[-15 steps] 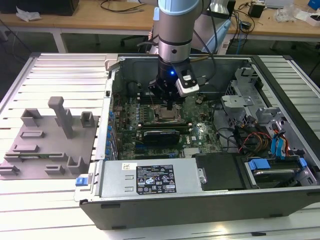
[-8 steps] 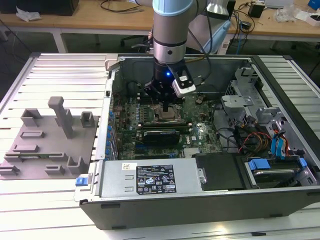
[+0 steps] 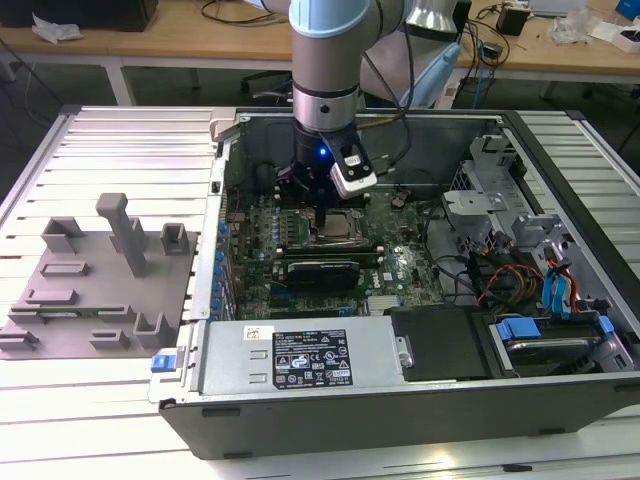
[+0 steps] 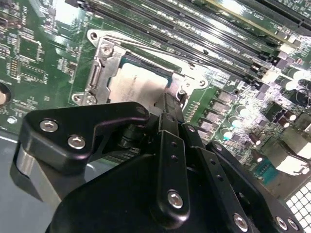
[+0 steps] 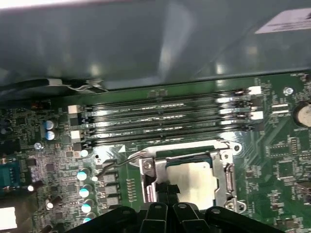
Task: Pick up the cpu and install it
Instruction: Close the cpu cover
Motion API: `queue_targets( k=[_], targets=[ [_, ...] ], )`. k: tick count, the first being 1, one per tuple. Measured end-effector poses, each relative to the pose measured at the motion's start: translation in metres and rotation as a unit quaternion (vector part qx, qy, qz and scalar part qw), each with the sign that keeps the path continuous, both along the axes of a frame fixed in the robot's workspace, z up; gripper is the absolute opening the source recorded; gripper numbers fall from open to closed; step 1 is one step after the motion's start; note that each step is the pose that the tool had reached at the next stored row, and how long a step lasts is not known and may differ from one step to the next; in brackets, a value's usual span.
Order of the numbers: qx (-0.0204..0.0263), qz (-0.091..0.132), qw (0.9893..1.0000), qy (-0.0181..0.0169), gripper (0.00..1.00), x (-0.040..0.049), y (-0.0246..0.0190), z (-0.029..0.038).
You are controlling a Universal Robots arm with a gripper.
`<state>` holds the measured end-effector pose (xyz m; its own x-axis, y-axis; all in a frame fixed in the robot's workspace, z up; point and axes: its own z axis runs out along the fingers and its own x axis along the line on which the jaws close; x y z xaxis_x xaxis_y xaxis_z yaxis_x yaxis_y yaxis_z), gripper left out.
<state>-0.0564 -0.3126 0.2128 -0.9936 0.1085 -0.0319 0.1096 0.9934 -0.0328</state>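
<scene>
Inside an open computer case (image 3: pixel 420 415), the cpu (image 3: pixel 340 222) lies flat in the motherboard socket (image 5: pixel 226 170), with the arm's gripper (image 3: pixel 322 203) at its 11 o'clock edge, fingers (image 4: pixel 170 121) drawn narrowly together at the chip's rim.

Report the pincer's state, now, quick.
Pincer: closed; it hangs right at the edge of the cpu, which lies in the socket.
</scene>
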Motion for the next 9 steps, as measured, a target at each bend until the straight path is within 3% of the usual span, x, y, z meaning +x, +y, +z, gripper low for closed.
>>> queue_targets(
  k=[9],
  targets=[
    [0.0000,0.004,1.0000,-0.0001,0.11,-0.0033,0.0000,-0.0023]
  ],
)
